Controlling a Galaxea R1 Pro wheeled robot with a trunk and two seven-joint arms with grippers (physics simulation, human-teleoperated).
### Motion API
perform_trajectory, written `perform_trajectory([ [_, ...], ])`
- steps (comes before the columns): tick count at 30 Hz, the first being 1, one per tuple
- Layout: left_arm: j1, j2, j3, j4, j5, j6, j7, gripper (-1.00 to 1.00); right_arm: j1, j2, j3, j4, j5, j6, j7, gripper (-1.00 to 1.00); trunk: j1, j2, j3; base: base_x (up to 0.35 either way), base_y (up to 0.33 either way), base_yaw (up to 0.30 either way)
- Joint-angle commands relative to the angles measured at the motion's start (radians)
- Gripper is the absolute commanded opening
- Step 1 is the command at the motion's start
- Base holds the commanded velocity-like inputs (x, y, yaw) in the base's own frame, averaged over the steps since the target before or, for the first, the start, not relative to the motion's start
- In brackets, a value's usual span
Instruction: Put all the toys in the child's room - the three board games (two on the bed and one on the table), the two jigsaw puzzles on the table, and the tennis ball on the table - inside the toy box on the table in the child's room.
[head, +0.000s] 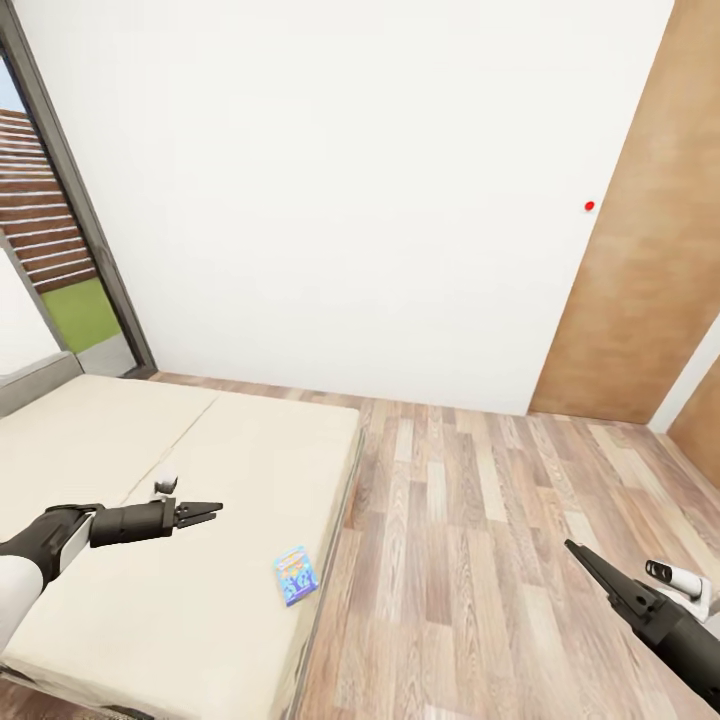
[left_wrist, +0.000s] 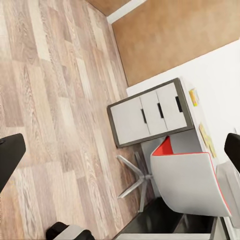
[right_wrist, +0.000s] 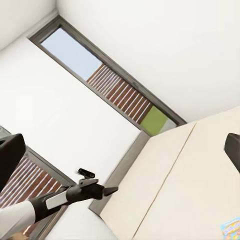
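A small blue board game (head: 296, 575) lies flat on the bed (head: 150, 480), near its right edge, its long axis running near-to-far and tilted slightly left. The left gripper (head: 213, 512) hovers over the mattress to the game's left, fingers wide open and empty. The right gripper (head: 578, 553) hangs over the wood floor (head: 470, 520); its finger spread cannot be told.

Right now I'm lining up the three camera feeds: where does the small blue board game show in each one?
Head view: small blue board game lies flat on the bed, near the mattress edge that faces the wood floor, ahead of the left tool.
Left wrist view: not in it; the camera looks at floor, drawers and a chair.
Right wrist view: a blue corner at the picture's lower right, on the mattress.
Shared landmark: the bed and the left tool.
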Motion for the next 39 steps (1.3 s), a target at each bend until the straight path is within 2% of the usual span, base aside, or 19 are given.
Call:
perform_trajectory([
  [1, -0.001, 0.0, -0.001, 0.0, 0.002, 0.011, -0.003, 1.0, 0.0, 0.0, 0.0, -0.001, -0.006, 0.007, -0.001, 1.0, 0.001, -0.002, 0.0, 0.0, 0.0, 0.136],
  [18, -0.001, 0.0, -0.001, 0.0, 0.002, 0.011, -0.003, 1.0, 0.0, -0.002, -0.001, -0.001, -0.006, 0.008, -0.001, 1.0, 0.001, -0.002, 0.023, 0.024, -0.026, 0.152],
  [29, -0.001, 0.0, -0.001, 0.0, 0.002, 0.011, -0.003, 1.0, 0.0, -0.002, -0.001, -0.001, -0.006, 0.009, -0.001, 1.0, 0.001, -0.002, 0.025, 0.023, -0.028, 0.052],
  [39, -0.001, 0.0, -0.001, 0.0, 0.002, 0.011, -0.003, 1.0, 0.0, -0.002, -0.001, -0.001, -0.006, 0.009, -0.001, 1.0, 0.001, -0.002, 0.027, 0.081, -0.149, 0.225],
])
